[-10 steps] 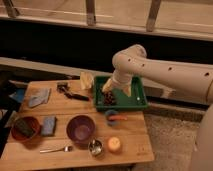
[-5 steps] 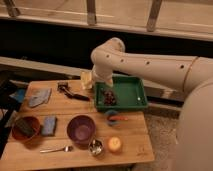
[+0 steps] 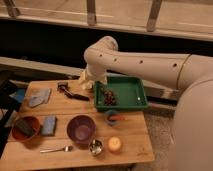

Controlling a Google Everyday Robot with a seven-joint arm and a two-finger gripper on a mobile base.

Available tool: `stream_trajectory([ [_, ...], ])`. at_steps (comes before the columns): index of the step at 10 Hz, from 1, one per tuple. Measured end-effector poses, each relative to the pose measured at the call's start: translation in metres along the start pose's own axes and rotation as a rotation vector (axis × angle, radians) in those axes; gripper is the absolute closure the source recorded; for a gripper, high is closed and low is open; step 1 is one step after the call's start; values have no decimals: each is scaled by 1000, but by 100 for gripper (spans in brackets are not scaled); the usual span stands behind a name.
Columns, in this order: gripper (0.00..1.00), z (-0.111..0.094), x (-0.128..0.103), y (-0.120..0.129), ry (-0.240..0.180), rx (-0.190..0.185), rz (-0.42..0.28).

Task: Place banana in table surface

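Note:
My gripper [image 3: 90, 81] hangs at the end of the white arm, over the back edge of the wooden table surface [image 3: 132, 137], just left of the green tray. The arm's wrist hides most of it. A pale-yellow stubby piece, the banana [image 3: 84, 78], shows right at the gripper's left side, at the table's far edge. It rests on the planks; I cannot tell whether the gripper holds it.
The green tray [image 3: 131, 90] holds dark grapes [image 3: 108, 98]. A black tool [image 3: 70, 91] lies left of the gripper. On the table are a grey cloth [image 3: 39, 97], brown bowl [image 3: 25, 128], blue sponge [image 3: 48, 125], purple bowl [image 3: 81, 129], spoon [image 3: 56, 149], metal cup [image 3: 95, 146], orange ball [image 3: 115, 144] and carrot [image 3: 118, 118].
The arm has swung left, from above the green tray to the table's back edge beside the tray. The other things on the table have not moved.

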Motion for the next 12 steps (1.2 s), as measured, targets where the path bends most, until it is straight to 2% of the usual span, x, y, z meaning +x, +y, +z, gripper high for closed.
stream_trajectory([
  [2, 20, 6, -11, -1, -27, 6, -15],
  [4, 20, 21, -38, 18, -59, -3, -51],
  [6, 20, 44, -71, 50, -79, -23, -87],
  [8, 20, 67, -99, 77, -91, -47, -114],
  [9, 20, 79, -115, 94, -85, -75, -127],
  [12, 20, 90, -127, 107, -81, -99, -141],
])
